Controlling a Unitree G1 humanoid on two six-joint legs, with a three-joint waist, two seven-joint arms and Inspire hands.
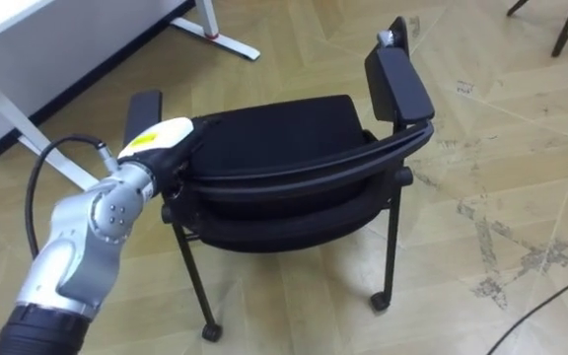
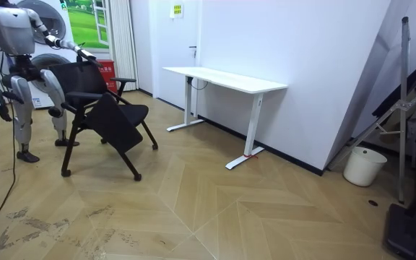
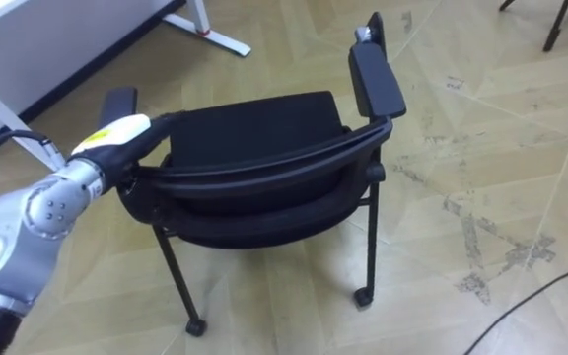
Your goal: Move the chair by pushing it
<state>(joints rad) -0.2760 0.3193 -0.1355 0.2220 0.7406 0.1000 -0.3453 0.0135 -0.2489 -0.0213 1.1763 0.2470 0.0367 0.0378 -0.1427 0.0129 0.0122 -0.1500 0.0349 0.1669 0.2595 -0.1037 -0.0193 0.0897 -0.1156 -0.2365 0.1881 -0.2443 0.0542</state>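
I have one chair in front of me, on the wooden floor, with its back turned to me. My left hand lies on the left end of the backrest, right at its top rim. The fingers are dark against the black rim, and they are wide open, not curled around it.

The chair has two armrests. The left one is just beyond my hand and the right one stands up at the far right. I can see two near legs under the seat, a left one and a right one, each ending in a small caster.

One white desk stands at the far left, and one of its feet reaches toward the chair.

In the room view I stand at the left, just behind the chair. My left arm is stretched out to its back. My right hand hangs low by my side, well apart from the chair, and its fingers are wide open. The desk is by the wall past the chair, and one white bucket sits on the floor at the room view's right.
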